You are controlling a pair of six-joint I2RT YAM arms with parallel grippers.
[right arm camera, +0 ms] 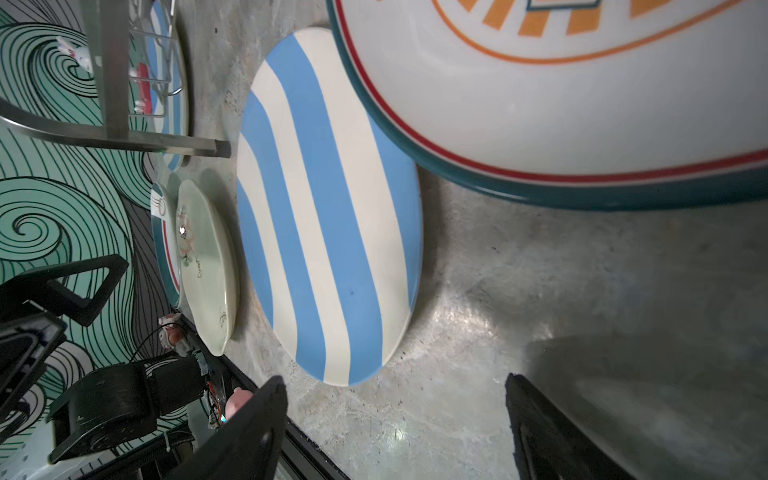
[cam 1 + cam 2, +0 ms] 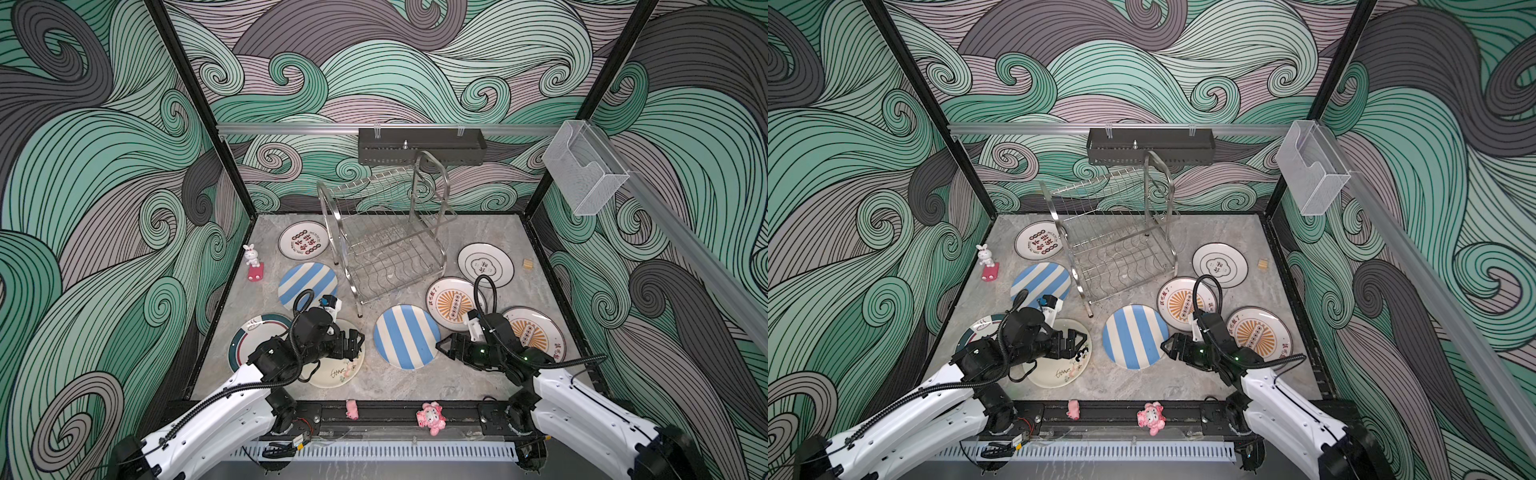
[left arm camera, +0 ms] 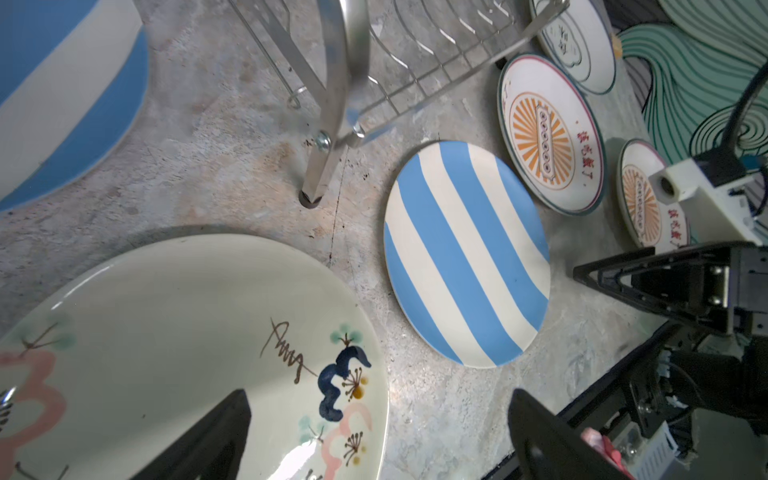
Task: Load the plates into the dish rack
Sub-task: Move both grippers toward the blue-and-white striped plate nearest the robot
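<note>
The empty steel dish rack (image 2: 386, 245) stands at the back middle. Several plates lie flat around it: a striped one (image 2: 406, 336) in front, another striped (image 2: 307, 284) to the left, two orange sunburst ones (image 2: 453, 303) (image 2: 536, 332), a cloud-outline one (image 2: 485, 264) and a red-black character one (image 2: 303, 246). A cream drawn plate (image 3: 166, 340) lies beside a teal-rimmed plate (image 2: 253, 336). My left gripper (image 3: 374, 440) is open, straddling the cream plate's right rim. My right gripper (image 1: 395, 428) is open over bare table, just right of the front striped plate (image 1: 328, 208).
A black perforated shelf (image 2: 422, 146) hangs on the back rail and a white mesh box (image 2: 584, 170) on the right rail. A rabbit figurine (image 2: 251, 255) on a pink block stands at the left, a small wooden block (image 2: 528, 264) at the right, and pink toys (image 2: 432, 417) on the front rail.
</note>
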